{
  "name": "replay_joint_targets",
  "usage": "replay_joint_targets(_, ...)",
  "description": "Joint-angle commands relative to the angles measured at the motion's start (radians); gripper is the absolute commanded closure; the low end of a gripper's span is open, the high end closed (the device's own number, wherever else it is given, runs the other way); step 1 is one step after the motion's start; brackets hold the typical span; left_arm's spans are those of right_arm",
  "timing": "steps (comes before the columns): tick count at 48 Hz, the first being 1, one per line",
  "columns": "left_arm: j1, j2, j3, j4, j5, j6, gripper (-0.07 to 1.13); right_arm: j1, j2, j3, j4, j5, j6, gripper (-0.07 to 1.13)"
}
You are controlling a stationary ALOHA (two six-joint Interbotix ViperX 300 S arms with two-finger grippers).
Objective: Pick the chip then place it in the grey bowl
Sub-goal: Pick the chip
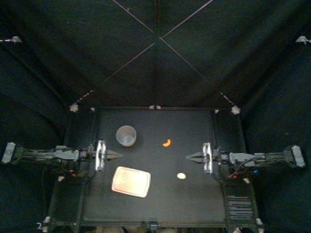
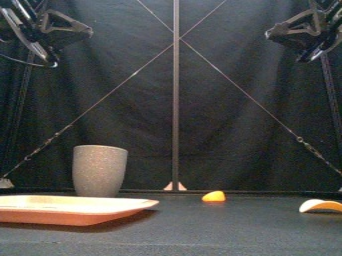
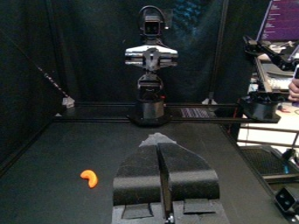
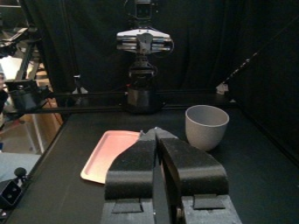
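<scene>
A small orange curved piece lies on the black table right of the middle; it also shows low in the front view and beside my left jaws. The tall grey speckled cup stands upright to the orange piece's left, also in the front view and the right wrist view. My left gripper hovers at the table's left side, shut and empty. My right gripper hovers at the right side, likewise shut and empty. Both are well above the table and apart from the chip.
A flat pink tray lies near the front left, in front of the cup. The small pale chip rests near the front right.
</scene>
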Motion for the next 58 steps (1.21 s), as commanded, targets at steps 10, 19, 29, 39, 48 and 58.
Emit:
replay_joint_targets(10, 0.006, 0.011, 0.017, 0.0, -0.003, 0.0, 1.01, 0.008, 0.273, 0.014, 0.261, 0.086, 0.184, 0.94)
replay_joint_targets(19, 0.006, 0.011, 0.031, 0.0, -0.003, 0.002, 1.01, 0.043, 0.523, -0.041, 0.344, 0.399, 0.331, 0.83)
replay_joint_targets(29, 0.008, 0.011, 0.034, 0.002, -0.003, 0.003, 1.01, 0.055, 0.663, -0.161, 0.347, 0.574, 0.357, 0.67)
replay_joint_targets(39, 0.011, 0.011, 0.055, 0.002, -0.002, 0.003, 1.01, 0.044, 0.695, -0.212, 0.362, 0.603, 0.368, 0.33)
replay_joint_targets(48, 0.018, 0.011, 0.072, 0.0, -0.003, 0.003, 1.01, 0.006, 0.758, -0.21, 0.357, 0.629, 0.364, 0.27)
replay_joint_targets(58, 0.028, 0.011, 0.072, 0.0, -0.003, 0.003, 1.01, -0.017, 0.821, -0.242, 0.31, 0.643, 0.353, 0.27)
